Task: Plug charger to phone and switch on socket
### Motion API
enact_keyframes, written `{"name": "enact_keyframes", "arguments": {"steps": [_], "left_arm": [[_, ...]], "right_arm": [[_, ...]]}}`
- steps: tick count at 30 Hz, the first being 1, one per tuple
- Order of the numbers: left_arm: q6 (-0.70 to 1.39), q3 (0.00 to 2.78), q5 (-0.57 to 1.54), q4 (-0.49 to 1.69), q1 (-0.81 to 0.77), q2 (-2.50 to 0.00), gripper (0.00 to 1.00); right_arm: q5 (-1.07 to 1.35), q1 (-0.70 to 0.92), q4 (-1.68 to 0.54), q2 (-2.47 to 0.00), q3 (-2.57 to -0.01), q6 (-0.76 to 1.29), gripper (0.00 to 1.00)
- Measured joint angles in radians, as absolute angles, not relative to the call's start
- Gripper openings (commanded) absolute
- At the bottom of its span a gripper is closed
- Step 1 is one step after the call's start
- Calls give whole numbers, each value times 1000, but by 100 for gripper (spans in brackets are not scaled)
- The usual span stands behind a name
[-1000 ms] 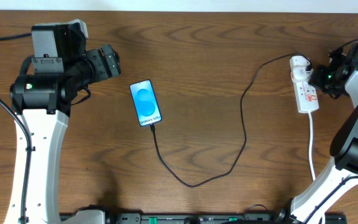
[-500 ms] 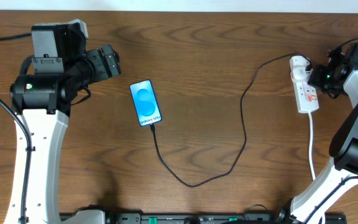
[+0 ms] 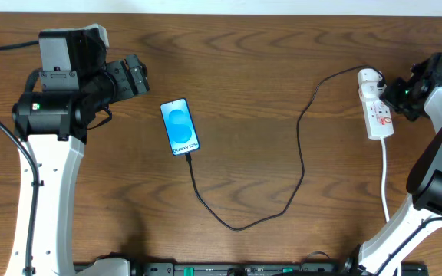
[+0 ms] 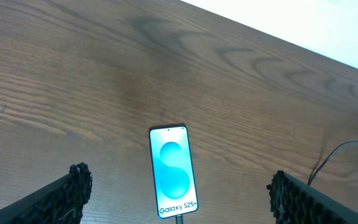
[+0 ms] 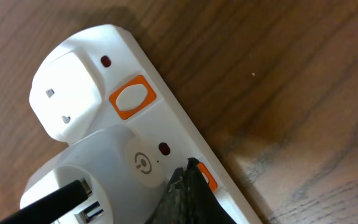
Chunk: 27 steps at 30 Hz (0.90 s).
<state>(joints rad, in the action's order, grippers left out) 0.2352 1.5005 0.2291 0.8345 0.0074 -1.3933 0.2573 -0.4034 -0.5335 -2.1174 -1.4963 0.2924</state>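
The right wrist camera gives the close detail the overhead view lacks: the right tool (image 5: 188,182), its 2 fingers pressed together into 1 dark wedge, touches the socket (image 5: 149,121) at an orange switch (image 5: 207,178). A 2nd switch (image 5: 132,97) lies uncovered beside a white plug (image 5: 64,99), and a black connector (image 5: 48,200) enters a white adapter (image 5: 120,180) on the strip.

From overhead, the charger (image 3: 301,161) loops across the wooden table (image 3: 267,69) from the socket's far end to the bottom edge of the phone (image 3: 180,127), where its tip meets the port. A thick white cord (image 3: 384,180) trails from the socket toward the table's near edge.

The left tool (image 3: 133,75) hangs just left of the phone, apart from it. The left wrist view shows its fingers (image 4: 73,194) spread wide, with the lit phone lying flat between and beyond them.
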Motion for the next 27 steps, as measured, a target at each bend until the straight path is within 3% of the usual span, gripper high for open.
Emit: {"name": "enact_keyframes", "arguments": {"steps": [20,27], "left_arm": [[235,1501,229,834,7,-1393,93],[235,1501,229,834,7,-1393,93]], "right_arm": [[273,-403,-561,-2108,-1491,412,1],[252,-403,-557,-2108,-1490,418,6]]}}
